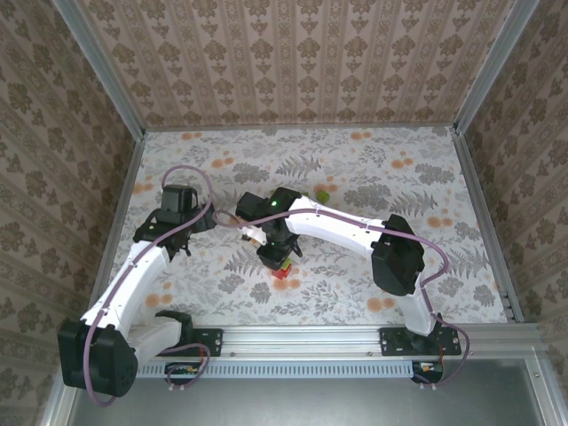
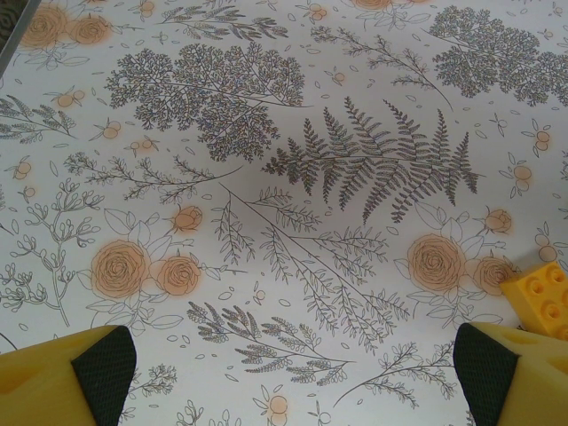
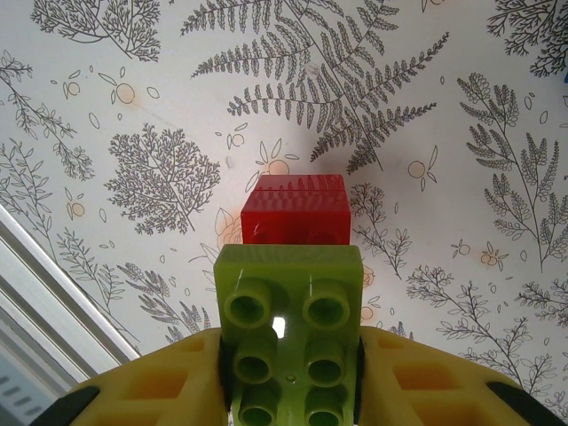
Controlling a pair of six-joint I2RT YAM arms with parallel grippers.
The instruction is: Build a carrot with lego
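While clamped tight, right hand [image 3: 288,383] around green brick [image 3: 289,297]

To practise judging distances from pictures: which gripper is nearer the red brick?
Right. The right gripper, shut on a green brick, is right up against the red brick. The left gripper hangs open, well off to that brick's left.

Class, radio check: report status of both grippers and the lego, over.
Left gripper open, empty. Right gripper shut on green brick, red brick at its far end, join unclear. Orange-yellow brick beside left gripper.
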